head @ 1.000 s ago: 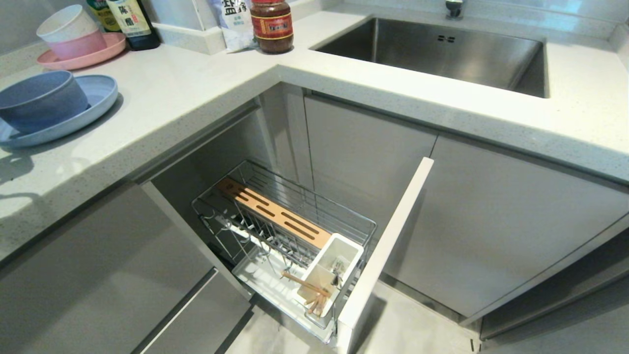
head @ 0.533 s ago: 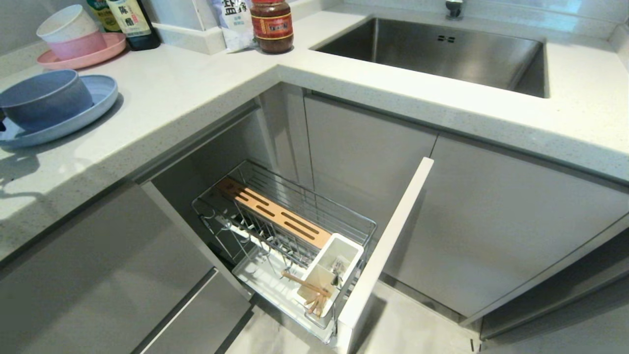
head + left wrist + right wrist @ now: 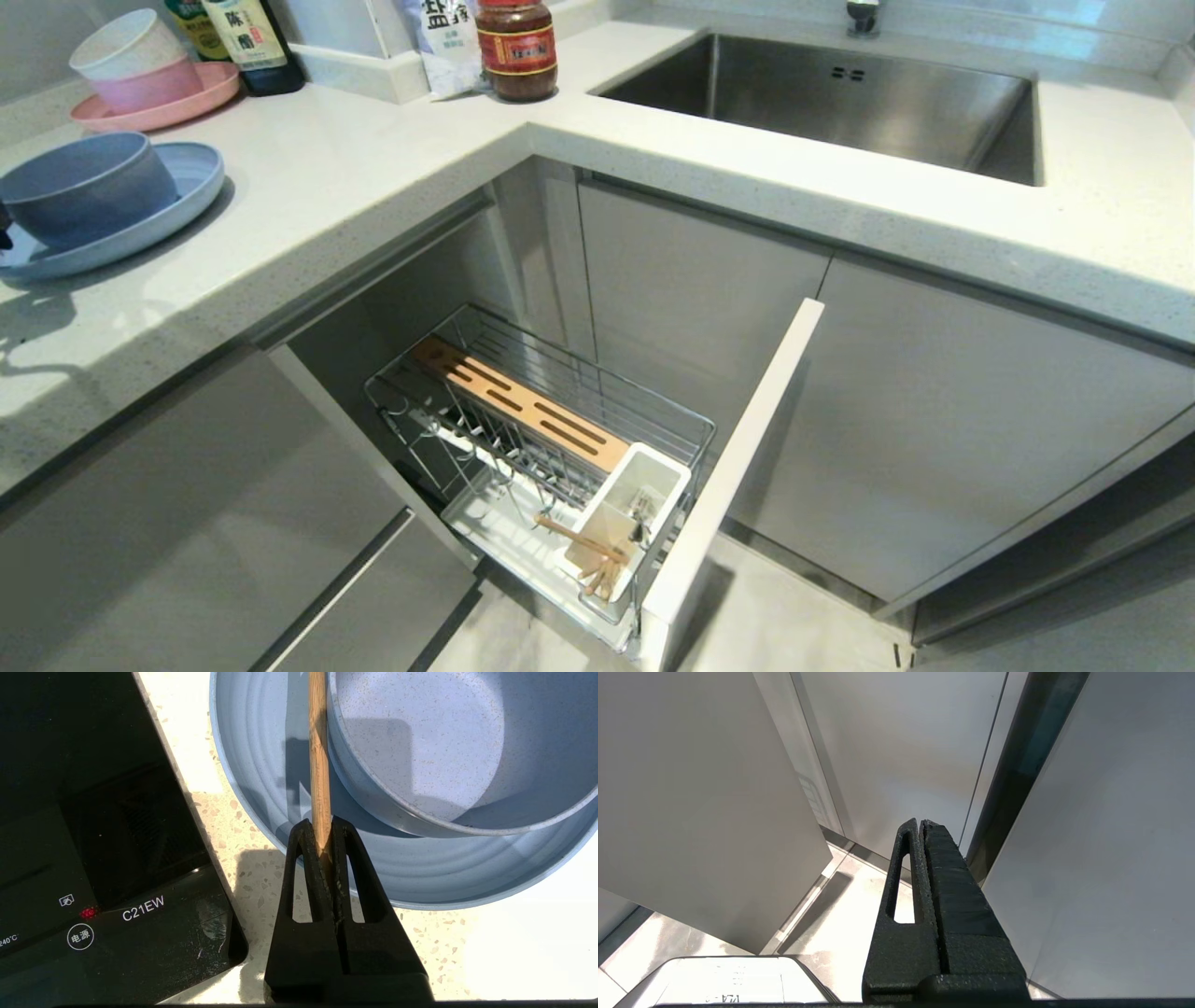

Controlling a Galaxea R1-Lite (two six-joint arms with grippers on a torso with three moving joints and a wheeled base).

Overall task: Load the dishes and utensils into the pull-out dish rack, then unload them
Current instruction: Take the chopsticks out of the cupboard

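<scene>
Your left gripper (image 3: 322, 833) has its fingers pressed together on a light wooden chopstick (image 3: 319, 760), which sticks straight out over the plate (image 3: 261, 788). That plate is wide, shallow and light blue, with faint rings in its bed; it sits on the speckled counter (image 3: 243, 877) just beside a black cooktop (image 3: 93, 826). The deeper, matte blue-grey bowl (image 3: 420, 742) stands in the plate. The dish rack (image 3: 551, 439) is pulled out: chrome wire, a slotted wooden strip, and a white cup (image 3: 625, 523) holding more wooden sticks. Your right gripper (image 3: 922, 826) hangs by the cabinet doors (image 3: 896, 742), fingers closed on nothing.
</scene>
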